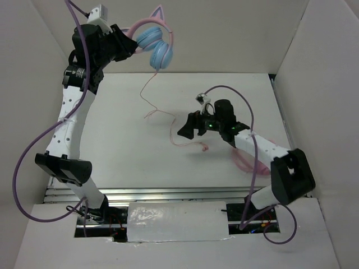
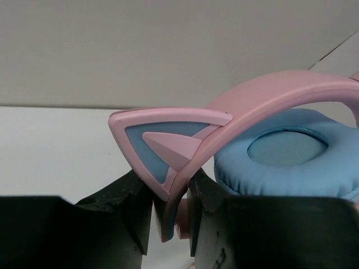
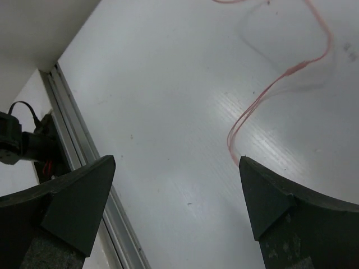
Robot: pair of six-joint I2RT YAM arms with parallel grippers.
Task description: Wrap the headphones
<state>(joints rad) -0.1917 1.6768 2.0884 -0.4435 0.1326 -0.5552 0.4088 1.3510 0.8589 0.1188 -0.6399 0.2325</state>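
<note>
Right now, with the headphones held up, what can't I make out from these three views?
- Right wrist: the cable leaves the top edge; its near end beside the open right gripper is too thin to read.
- Left wrist: the headphones are cut off by the right edge; the second earcup and the cable are out of view.
- Top external: a pink coil lies mostly under the right arm; what it is cannot be told.
</note>
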